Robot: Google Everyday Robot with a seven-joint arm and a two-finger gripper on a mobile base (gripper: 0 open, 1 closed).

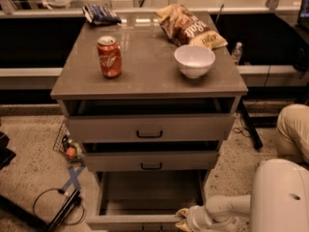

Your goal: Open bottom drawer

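Reaching nearest of the three, the bottom drawer stands pulled well out under the bench, its plain grey tray bare and its narrow front panel cut by the lower picture edge. The gripper sits at that panel's top rim, right of centre; whether it is open or closed cannot be told. A black cable lies on the floor to the left, and the robot's white arm fills the near right corner.
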